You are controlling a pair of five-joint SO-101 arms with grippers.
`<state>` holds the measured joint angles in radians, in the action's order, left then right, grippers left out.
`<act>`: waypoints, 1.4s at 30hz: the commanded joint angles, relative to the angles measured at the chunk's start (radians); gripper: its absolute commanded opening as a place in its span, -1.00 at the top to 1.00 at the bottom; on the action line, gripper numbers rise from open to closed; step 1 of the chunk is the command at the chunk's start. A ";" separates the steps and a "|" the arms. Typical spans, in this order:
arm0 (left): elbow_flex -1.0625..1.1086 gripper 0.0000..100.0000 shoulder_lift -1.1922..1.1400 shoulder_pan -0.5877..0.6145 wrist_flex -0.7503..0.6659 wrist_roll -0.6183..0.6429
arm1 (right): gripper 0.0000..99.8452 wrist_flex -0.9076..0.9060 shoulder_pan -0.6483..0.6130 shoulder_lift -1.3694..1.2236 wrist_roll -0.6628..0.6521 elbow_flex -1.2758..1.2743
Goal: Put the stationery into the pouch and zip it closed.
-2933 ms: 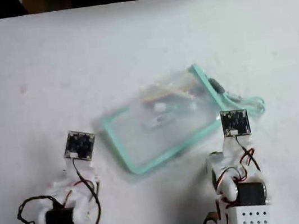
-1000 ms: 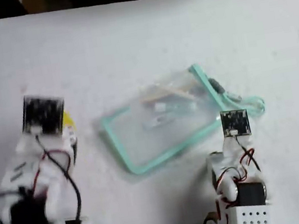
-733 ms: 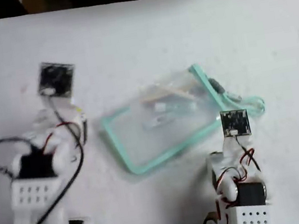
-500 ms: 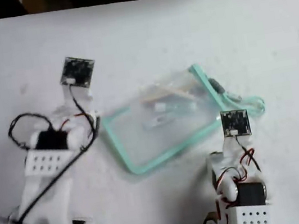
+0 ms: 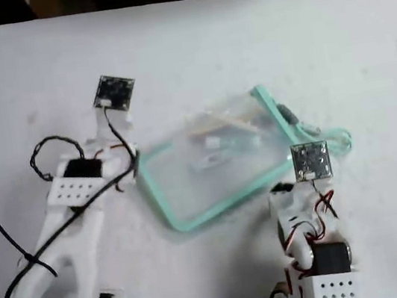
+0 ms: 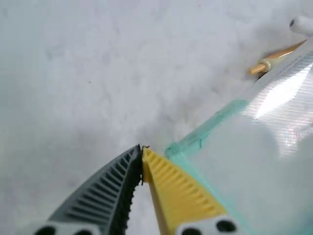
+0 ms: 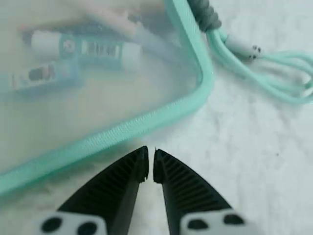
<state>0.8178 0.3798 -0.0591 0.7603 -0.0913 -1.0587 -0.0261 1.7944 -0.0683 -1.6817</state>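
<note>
Clear soft-plastic pouch with mint-green zip border (image 5: 204,182), stationery (image 5: 217,146) inside, lies centred on the white table (image 5: 34,62) — light, limp, likely slippery, so take its stiffer border or grey zip pull (image 5: 287,114) at 2 o'clock — your left gripper (image 6: 142,148) (9 o'clock) and right gripper (image 7: 150,152) (4 o'clock) are clenched, empty.

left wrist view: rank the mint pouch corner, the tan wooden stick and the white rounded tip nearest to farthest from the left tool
1. Mint-green pouch corner, right beside the left tool.
2. Tan wooden stick, farther along the pouch's edge.
3. White rounded tip, beyond the stick.
</note>
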 commanded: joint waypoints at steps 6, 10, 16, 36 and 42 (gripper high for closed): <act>-0.041 0.71 0.005 -0.015 0.040 0.014 | 0.96 0.272 -0.005 0.005 -0.301 -0.009; -0.046 0.66 0.005 0.018 0.040 0.083 | 0.96 0.392 0.012 0.005 -0.512 -0.009; -0.049 0.66 0.005 0.048 0.037 0.095 | 0.97 0.642 -0.010 0.005 -0.543 -0.009; -0.049 0.66 0.007 0.041 0.032 0.089 | 0.97 0.317 -0.171 -0.004 -0.327 0.098; -0.049 0.66 0.015 0.038 0.038 0.089 | 0.96 0.271 -0.171 -0.016 -0.327 0.160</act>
<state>0.8178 0.3798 -0.0192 0.7910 -0.0084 -0.7779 -0.1857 1.7944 -0.4043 -1.5865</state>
